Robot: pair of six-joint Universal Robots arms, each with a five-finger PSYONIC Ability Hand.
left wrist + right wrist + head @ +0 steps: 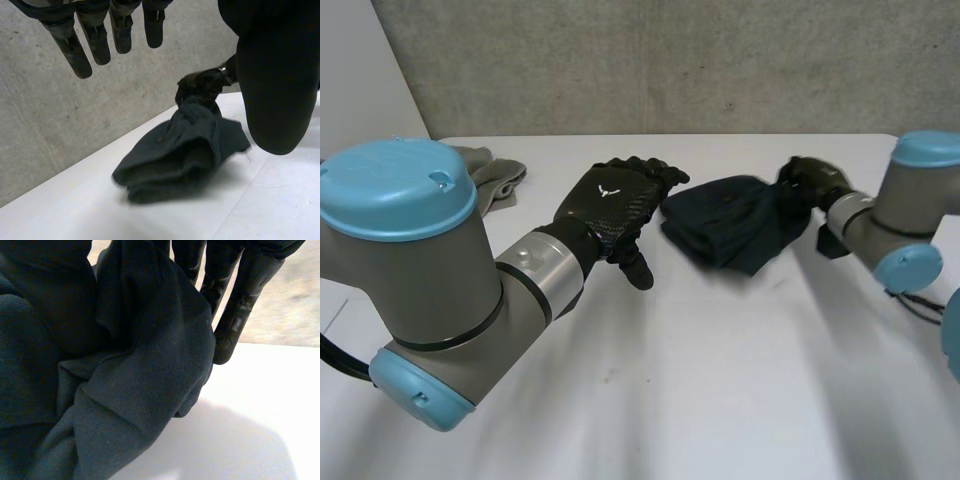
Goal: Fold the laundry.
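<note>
The white bench point(720, 390) carries a bunched dark blue garment point(730, 228) lying between the two hands. One end of it is lifted off the surface by the right hand point(810, 182), whose fingers point(240, 315) and thumb pinch the cloth. The left hand point(615, 205) hovers just beside the garment's other end, fingers relaxed and wide, holding nothing. A smaller grey cloth point(495, 175) lies beyond the left arm point(420, 290), well apart from both hands.

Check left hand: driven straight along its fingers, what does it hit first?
Most likely the grey wall, past the dark garment's bunched end away from the right hand, which grips the other end. Depth is unclear: the open left hand might instead hit the cloth first.
</note>
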